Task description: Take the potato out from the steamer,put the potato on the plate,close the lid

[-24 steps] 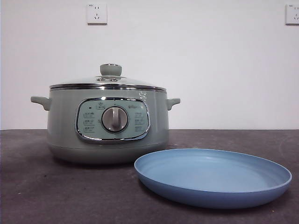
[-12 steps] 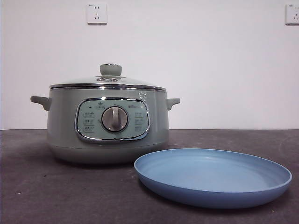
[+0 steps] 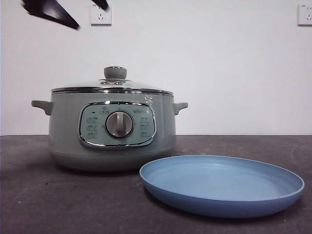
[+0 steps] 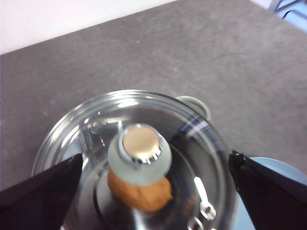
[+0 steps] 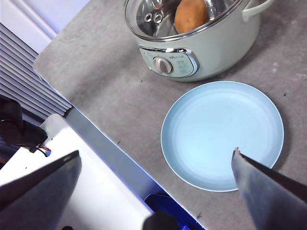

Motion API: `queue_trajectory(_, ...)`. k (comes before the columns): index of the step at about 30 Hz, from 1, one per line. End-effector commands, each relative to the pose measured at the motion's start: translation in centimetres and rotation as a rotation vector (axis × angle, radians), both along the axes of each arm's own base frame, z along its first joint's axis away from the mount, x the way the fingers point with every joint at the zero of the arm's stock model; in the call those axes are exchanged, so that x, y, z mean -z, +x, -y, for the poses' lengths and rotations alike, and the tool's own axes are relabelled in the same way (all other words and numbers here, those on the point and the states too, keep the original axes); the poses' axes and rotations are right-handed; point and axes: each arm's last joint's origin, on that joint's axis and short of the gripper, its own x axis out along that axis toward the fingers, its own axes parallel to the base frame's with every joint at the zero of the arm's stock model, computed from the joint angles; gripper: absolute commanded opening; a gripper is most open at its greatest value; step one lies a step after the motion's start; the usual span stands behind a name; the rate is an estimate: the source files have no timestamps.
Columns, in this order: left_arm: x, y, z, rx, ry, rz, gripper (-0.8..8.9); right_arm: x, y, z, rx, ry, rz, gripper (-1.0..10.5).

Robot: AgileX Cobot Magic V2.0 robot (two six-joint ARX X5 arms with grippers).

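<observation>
The sage-green steamer (image 3: 112,129) stands on the table with the glass lid (image 3: 113,86) shut on it. Its green knob (image 4: 139,153) lies directly below my left gripper (image 4: 156,158), which hangs open high above it. In the front view that gripper's black fingertips (image 3: 53,12) show at the top left. The orange-brown potato (image 4: 139,192) lies inside the pot, seen through the glass (image 5: 191,14). The light-blue plate (image 3: 222,185) rests empty in front and to the right of the pot. My right gripper (image 5: 153,155) is open, high over the table's near edge beside the plate (image 5: 222,134).
The tabletop (image 3: 58,200) is dark grey. A white wall with two sockets (image 3: 101,14) stands behind it. Past the table's near edge the right wrist view shows a white base (image 5: 96,191) and slatted panels (image 5: 29,72).
The left gripper's black fingertips have come into the front view at the top left, where nothing showed before. Pot, lid and plate have not moved.
</observation>
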Motion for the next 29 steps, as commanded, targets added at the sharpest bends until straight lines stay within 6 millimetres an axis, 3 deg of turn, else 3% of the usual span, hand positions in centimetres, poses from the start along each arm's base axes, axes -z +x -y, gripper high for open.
queue_trajectory(1, 1.3, 1.7, 1.5, 0.016, 0.036, 0.009, 7.23, -0.1, 0.0, 0.0, -0.003, 0.0, 0.009, 6.9)
queue_trajectory(11, 5.9, 5.8, 4.0, -0.013, 0.096, -0.019, 7.23, -0.1, 0.0, 0.0, -0.001, -0.001, 0.01, 6.9)
queue_trajectory(20, 7.0, 6.1, 4.1, -0.001, 0.125, -0.061, 7.1, 0.0, 0.3, -0.1, 0.0, -0.005, -0.002, 6.9)
queue_trajectory(23, 7.1, 6.0, 4.5, 0.009, 0.124, -0.06, 4.86, 0.0, 0.3, -0.1, 0.0, -0.005, -0.002, 6.9)
queue_trajectory(26, 7.0, 6.0, 4.5, 0.01, 0.122, -0.054, 4.43, 0.0, 0.3, -0.1, 0.0, -0.005, -0.002, 6.9)
queue_trajectory(29, 7.0, 6.0, 4.5, 0.011, 0.123, -0.058, 2.35, 0.0, 0.3, -0.1, 0.0, -0.005, -0.002, 6.9)
